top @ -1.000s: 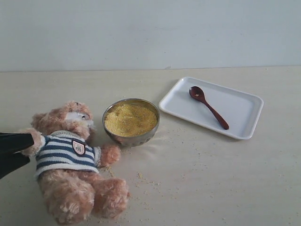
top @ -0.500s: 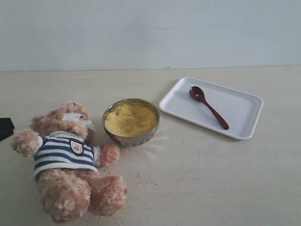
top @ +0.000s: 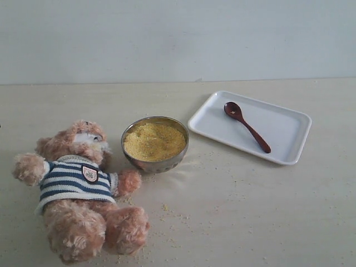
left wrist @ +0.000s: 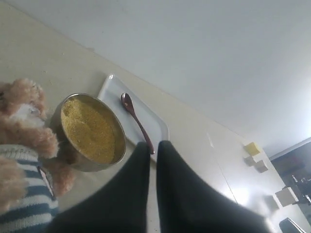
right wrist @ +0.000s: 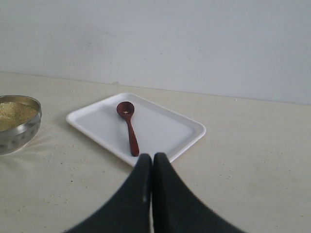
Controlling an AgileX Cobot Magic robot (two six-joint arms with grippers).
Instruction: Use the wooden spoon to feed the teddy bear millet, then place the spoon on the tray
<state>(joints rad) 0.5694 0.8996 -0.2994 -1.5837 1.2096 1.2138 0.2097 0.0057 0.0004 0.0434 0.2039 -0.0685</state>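
Teddy bear [top: 78, 189], fluffy light-brown plush with a pale muzzle and a navy-and-white striped shirt bearing a shield badge, lies on its back at the left of the pale table [top: 250, 211]. Its head is just beside a small round metal bowl [top: 155, 162], and one paw lies close to the bowl's base. The bowl stands upright near the middle and is heaped with millet [top: 154, 140], fine yellow grains filling it almost to the rim. Loose grains [top: 166, 208] are scattered on the table in front of the bowl and around the bear's legs. At the right, apart from the bowl, sits a flat white rectangular tray [top: 286, 130] with rounded corners and a low raised rim. A small, glossy, dark reddish-brown wooden spoon [top: 246, 126] lies diagonally inside it, oval bowl toward the far left and slim handle toward the near right. The right wrist view shows a yellow speck in the spoon's bowl. The left pincer [left wrist: 153, 143] is clenched and empty, above the table near the bear and the bowl. The right pincer [right wrist: 151, 155] is likewise clenched on nothing, above the table, well short of the tray and clear of the spoon.
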